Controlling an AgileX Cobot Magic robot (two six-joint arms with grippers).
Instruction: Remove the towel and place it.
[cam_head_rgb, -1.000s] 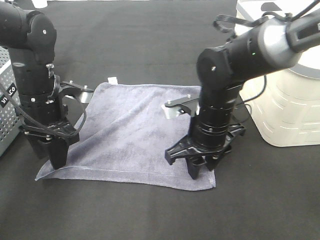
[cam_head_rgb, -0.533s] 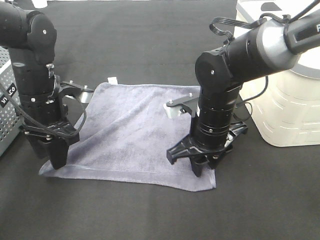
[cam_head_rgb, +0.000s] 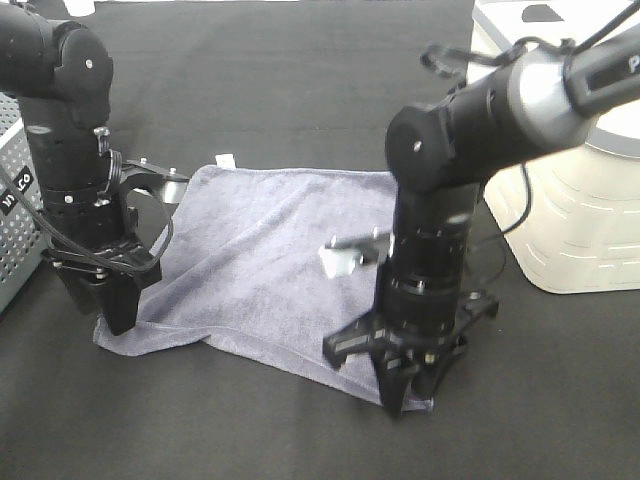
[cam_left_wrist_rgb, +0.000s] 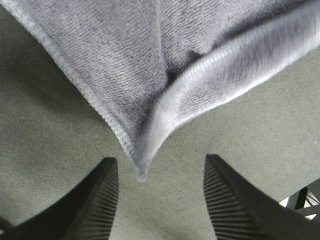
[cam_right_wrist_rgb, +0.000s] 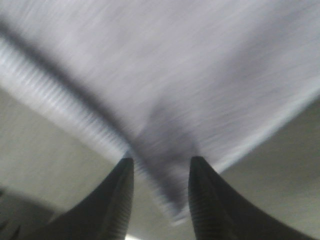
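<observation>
The grey-blue towel (cam_head_rgb: 260, 250) lies spread on the black tabletop, its white tag (cam_head_rgb: 226, 159) at the far left corner. My left gripper (cam_head_rgb: 115, 318) points down at the towel's near left corner. In the left wrist view (cam_left_wrist_rgb: 159, 167) it is open, and the towel's corner (cam_left_wrist_rgb: 142, 165) points between the fingers without touching them. My right gripper (cam_head_rgb: 402, 395) stands at the near right corner. In the blurred right wrist view (cam_right_wrist_rgb: 161, 165) the fingers are close on a bunched fold of the towel (cam_right_wrist_rgb: 170, 135).
A white plastic container (cam_head_rgb: 575, 210) stands at the right, close behind the right arm. A grey perforated basket (cam_head_rgb: 12, 225) sits at the left edge beside the left arm. Black cloth (cam_head_rgb: 250, 430) covers the table in front of the towel.
My right gripper has moved toward the front edge, pulling the towel's near right corner with it. The near left corner has slid rightward. The left arm has barely moved.
</observation>
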